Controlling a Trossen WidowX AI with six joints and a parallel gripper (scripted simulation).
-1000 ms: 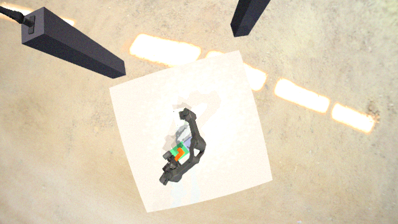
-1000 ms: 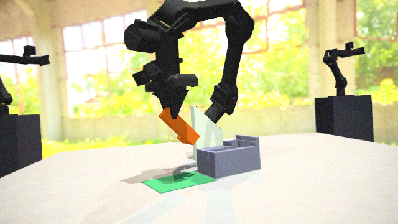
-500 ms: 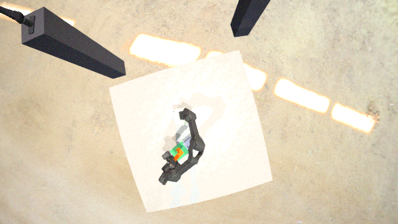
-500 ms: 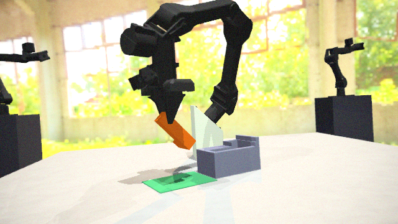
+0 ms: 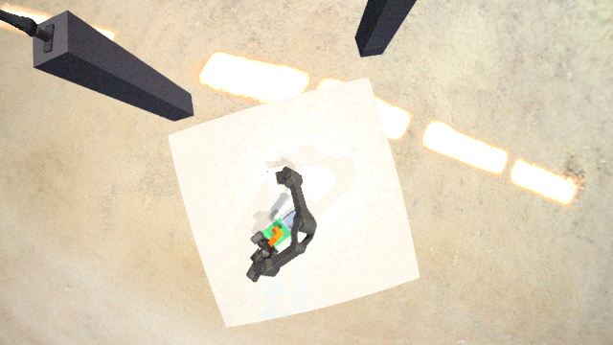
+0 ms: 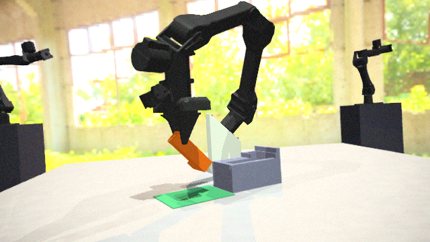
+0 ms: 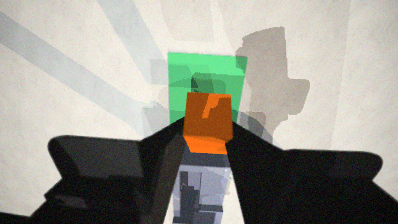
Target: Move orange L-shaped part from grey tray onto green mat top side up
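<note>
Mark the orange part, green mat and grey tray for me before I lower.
orange part point(image 6: 192, 154) point(image 7: 208, 117): exterior, long side; wrist, end face.
green mat point(image 6: 213, 194) point(image 7: 206, 61): exterior, right portion; wrist, far strip.
grey tray point(image 6: 256, 175): exterior, long side wall.

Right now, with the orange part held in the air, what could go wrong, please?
The orange part hangs tilted from the gripper, so its low end may touch the green mat first and twist. That end also looks near the grey tray and might knock its edge.
</note>
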